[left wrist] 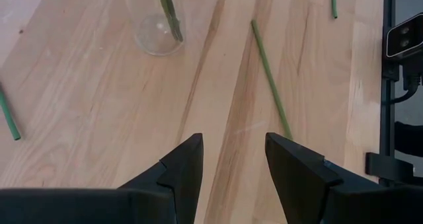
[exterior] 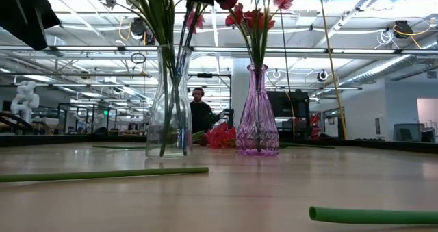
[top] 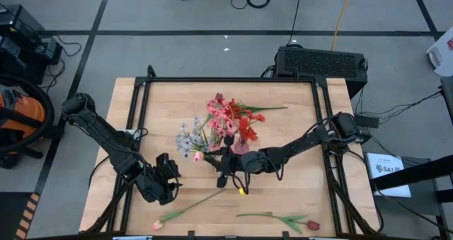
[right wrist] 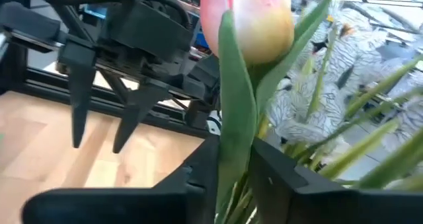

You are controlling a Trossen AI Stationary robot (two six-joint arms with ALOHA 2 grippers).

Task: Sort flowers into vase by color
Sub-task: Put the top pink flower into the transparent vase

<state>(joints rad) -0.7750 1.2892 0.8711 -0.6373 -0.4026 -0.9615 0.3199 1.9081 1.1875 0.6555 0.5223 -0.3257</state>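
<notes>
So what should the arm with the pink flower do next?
Probably open wider and lift away: the right gripper has the pink tulip on its green stem between its fingers, already among the stems above the clear glass vase.

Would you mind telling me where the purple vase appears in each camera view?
High view: purple vase at table centre, under red blooms, by the right end effector.
Low view: right of centre, holding red flowers.
Left wrist view: not in it.
Right wrist view: not in it.
Shared landmark: the clear vase beside it, also in the left wrist view.
</notes>
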